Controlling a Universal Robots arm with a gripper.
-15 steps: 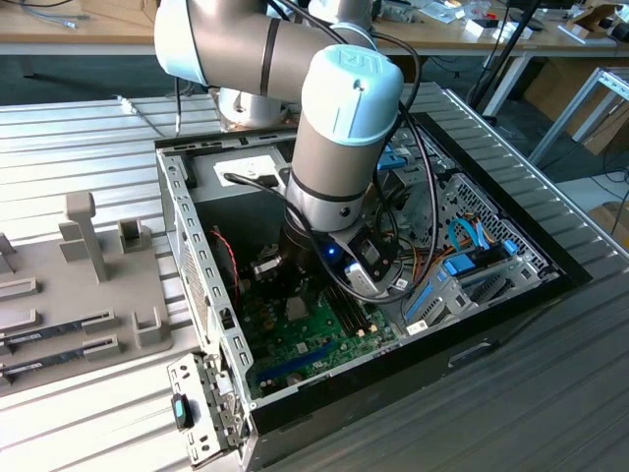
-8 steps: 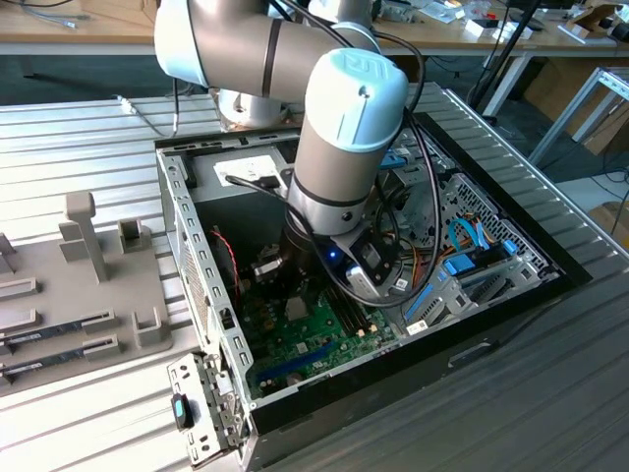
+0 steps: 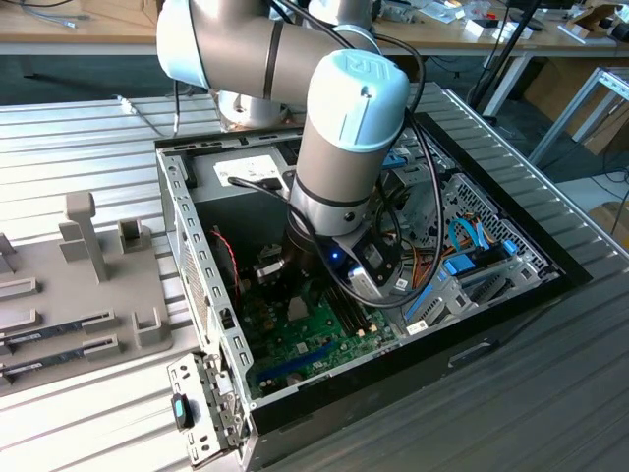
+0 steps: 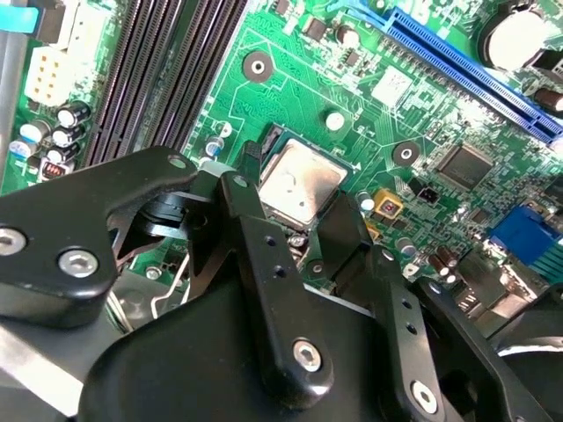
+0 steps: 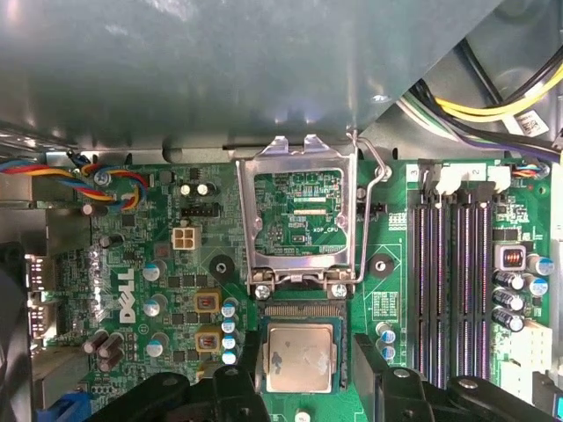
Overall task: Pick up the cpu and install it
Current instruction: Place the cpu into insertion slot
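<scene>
- One cpu (image 5: 301, 356)
- One socket frame (image 5: 303, 215)
- Four memory slots (image 5: 450, 264)
- One blue slot (image 4: 466, 66)
- One arm (image 3: 344, 128)
- One case (image 3: 192, 246)
- Two memory sticks (image 3: 49, 332), at 9 o'clock from the case, exterior view

Ribbed metal tabletop (image 3: 550, 393) is spreading from 3 round to 9 o'clock in the exterior view. Wooden benches (image 3: 79, 29) are running along 12, w/ dark floor (image 3: 88, 84) showing just below. Cardboard boxes (image 3: 545, 88) are sitting approx at 2 o'clock.
</scene>
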